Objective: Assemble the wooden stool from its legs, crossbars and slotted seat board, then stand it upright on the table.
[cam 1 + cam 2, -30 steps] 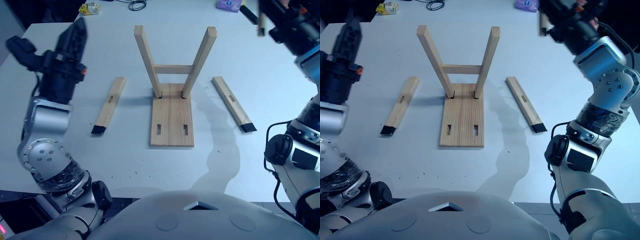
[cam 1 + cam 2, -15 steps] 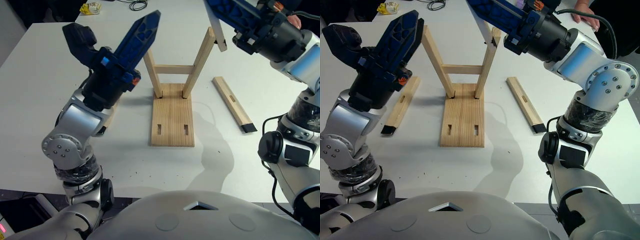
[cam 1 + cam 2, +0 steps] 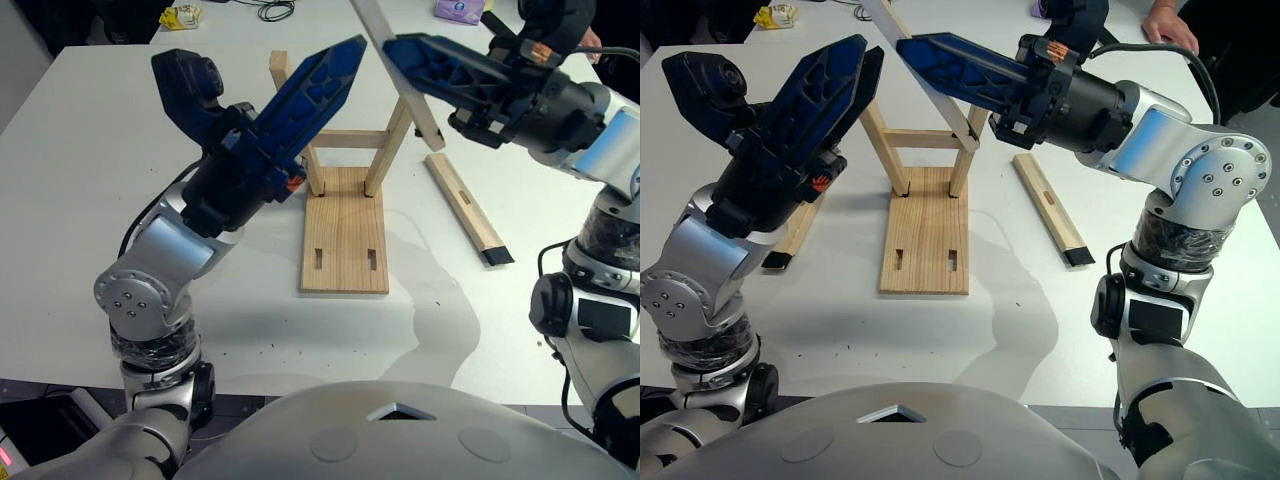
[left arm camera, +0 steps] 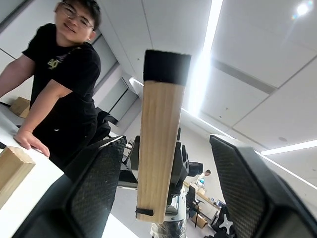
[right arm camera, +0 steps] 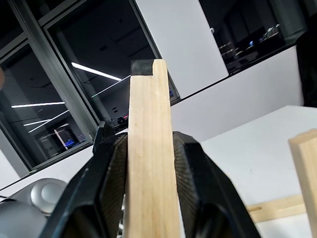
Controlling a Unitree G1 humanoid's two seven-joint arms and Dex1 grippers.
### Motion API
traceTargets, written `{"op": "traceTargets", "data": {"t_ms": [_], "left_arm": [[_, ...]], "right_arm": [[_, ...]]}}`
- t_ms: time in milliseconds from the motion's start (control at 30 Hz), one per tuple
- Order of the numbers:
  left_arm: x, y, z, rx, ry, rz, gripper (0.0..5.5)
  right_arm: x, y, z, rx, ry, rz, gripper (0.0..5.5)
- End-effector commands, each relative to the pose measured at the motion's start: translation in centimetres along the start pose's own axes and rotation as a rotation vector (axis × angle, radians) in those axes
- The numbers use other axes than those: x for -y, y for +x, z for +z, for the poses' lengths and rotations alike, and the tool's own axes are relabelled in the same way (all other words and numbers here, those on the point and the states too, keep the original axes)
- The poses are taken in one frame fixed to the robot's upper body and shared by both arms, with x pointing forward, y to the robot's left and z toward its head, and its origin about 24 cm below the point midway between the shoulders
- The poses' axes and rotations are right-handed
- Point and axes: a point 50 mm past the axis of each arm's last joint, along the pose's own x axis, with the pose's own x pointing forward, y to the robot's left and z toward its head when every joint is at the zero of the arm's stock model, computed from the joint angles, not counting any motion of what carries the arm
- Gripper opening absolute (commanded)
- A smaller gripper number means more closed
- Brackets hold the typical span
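**Right gripper clamps a bar high over the half-built stool**

Both arms are up over the white table (image 3: 90, 200)! The right gripper (image 3: 395, 48) has its black pads (image 5: 111, 178) pressed against both sides of a pale wooden bar with a black-capped end (image 5: 148, 139). It's a firm clamp, and the bar slants through the air near the standing frame.

The left gripper (image 3: 868, 48) is raised right beside it, jaws spread wide. In the left wrist view its textured pads (image 4: 94, 188) sit well apart. The bar shows in the gap between them and touches neither.

Down on the table, the flat slotted seat board of light wood (image 3: 343, 245) lies in the middle. Two wooden legs (image 3: 885, 145) stand in its far slots, leaning away from each other, joined by a short wooden crossbar (image 3: 925, 138). The board's two near slots show as dark cut-outs.

A loose wooden leg with a black tip (image 3: 465, 205) lies flat to the right of the board, apart from it. Over on the left lies a second loose black-tipped leg (image 3: 792, 236), partly hidden under the left arm.
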Motion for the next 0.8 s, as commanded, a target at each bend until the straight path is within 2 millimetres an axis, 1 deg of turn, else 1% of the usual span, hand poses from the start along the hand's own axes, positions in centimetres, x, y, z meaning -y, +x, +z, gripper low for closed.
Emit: {"op": "traceTargets", "data": {"t_ms": [33, 200, 400, 633, 800], "left_arm": [[0.5, 0.1, -0.2, -0.046, 0.001, -0.056, 3.15], [0.5, 0.2, -0.2, -0.051, -0.01, -0.069, 3.15], [0.2, 0.1, -0.2, -0.049, -0.016, -0.062, 3.15], [-1.1, -0.9, -0.3, -0.118, 0.011, -0.008, 3.15], [-1.5, -1.0, -0.5, -0.197, 0.022, -0.001, 3.15]], "right_arm": [[0.1, -0.2, -0.5, -0.031, 0.029, 0.009, 1.33], [0.0, -0.2, -1.2, -0.065, 0.042, 0.026, 1.33], [-0.3, -0.1, -1.5, -0.085, 0.055, 0.057, 1.33], [-0.5, -0.3, -1.2, -0.083, 0.052, 0.064, 1.33], [-0.6, -0.1, -1.4, -0.107, 0.042, 0.077, 1.33]]}}
